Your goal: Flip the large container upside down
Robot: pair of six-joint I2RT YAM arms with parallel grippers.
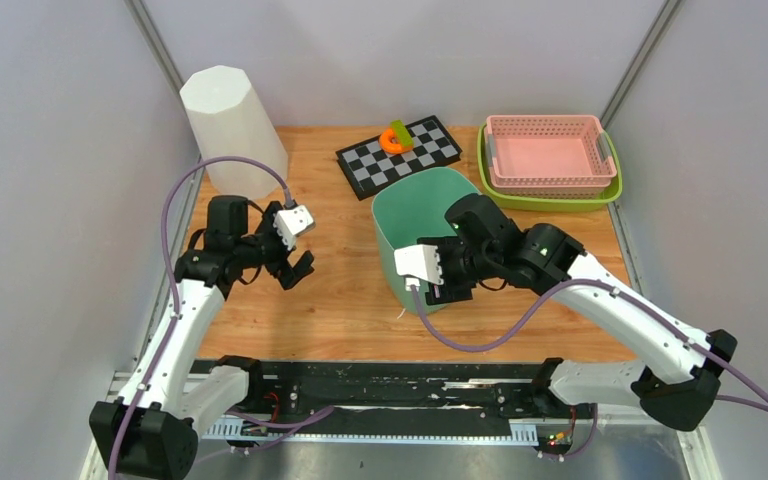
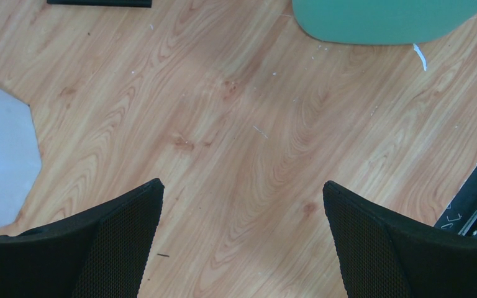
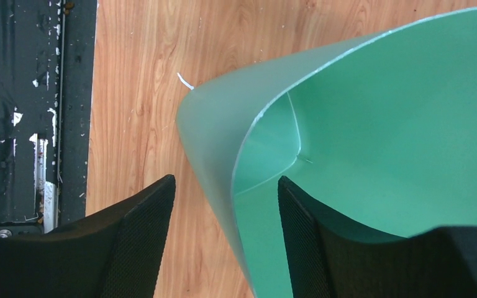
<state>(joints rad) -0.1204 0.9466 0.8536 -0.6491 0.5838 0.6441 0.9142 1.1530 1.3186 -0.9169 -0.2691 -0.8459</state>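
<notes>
Bin (image 1: 412, 210), green, mouth up, stands on the table (image 1: 330, 310), its near wall hidden under the right arm (image 1: 610, 310) from above. Right gripper (image 3: 227, 183) straddles its rim, half open, outer finger clear of the wall; left gripper (image 2: 242, 189) hangs wide open, empty. Behind stand a white tub (image 1: 230, 125), a checkerboard (image 1: 420, 160) and a pink basket (image 1: 545, 150) in a green tray (image 1: 550, 202).

Wooden table (image 1: 340, 290) under green container (image 1: 410, 215), white container (image 1: 230, 125), checkerboard (image 1: 420, 160), green tray (image 1: 550, 203)
</notes>
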